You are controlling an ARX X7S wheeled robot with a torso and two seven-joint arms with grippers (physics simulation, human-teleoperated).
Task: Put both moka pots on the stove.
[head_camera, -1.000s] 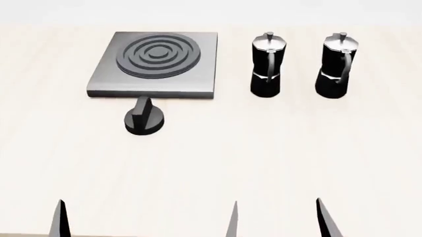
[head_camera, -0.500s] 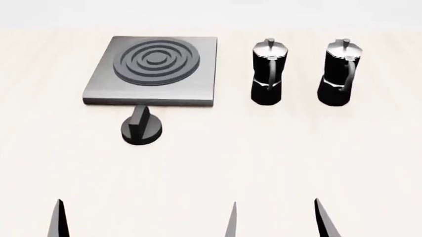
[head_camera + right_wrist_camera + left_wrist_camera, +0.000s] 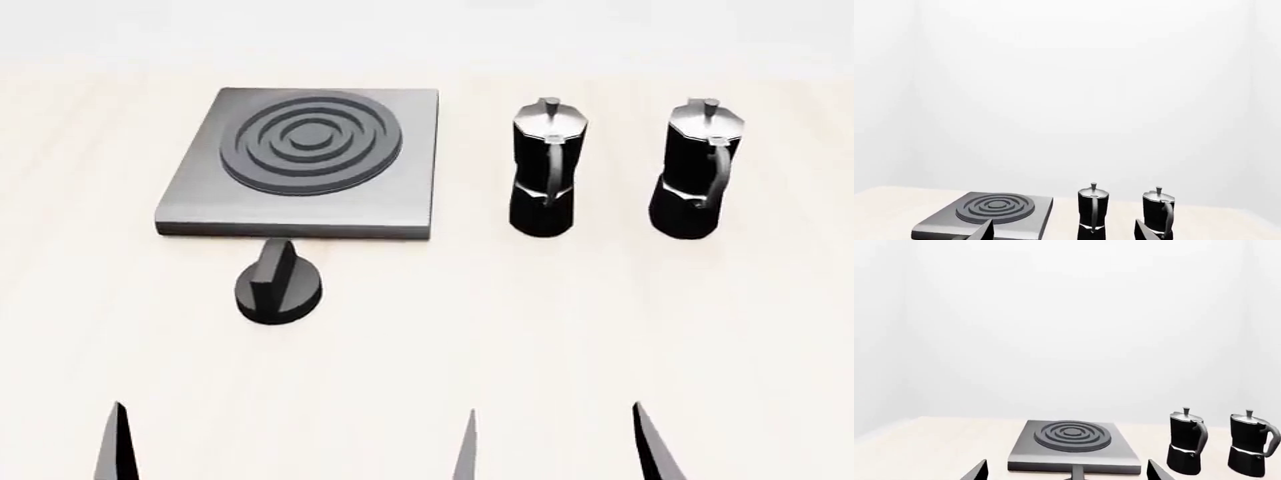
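Two black moka pots with silver lids stand upright side by side, the left pot (image 3: pixel 543 168) and the right pot (image 3: pixel 697 170), to the right of the stove. The stove (image 3: pixel 300 165) is a grey square plate with a ringed burner, and nothing sits on it. The left wrist view holds the stove (image 3: pixel 1071 445) and both pots (image 3: pixel 1185 442) (image 3: pixel 1251 446). My left gripper (image 3: pixel 1066 472) is open and empty, well short of them. My right gripper (image 3: pixel 1062 231) is also open and empty, facing the stove (image 3: pixel 987 215) and pots (image 3: pixel 1093 210) (image 3: pixel 1157 211).
A black round knob (image 3: pixel 278 290) sits on the pale wooden table (image 3: pixel 534 330) just in front of the stove's near edge. Dark fingertips (image 3: pixel 118 450) rise at the head view's bottom edge. A plain white wall stands behind the table.
The stove, knob and pots have slid lower in the head view and look slightly nearer, so the view has shifted. The fingertips at the bottom edge keep their places.
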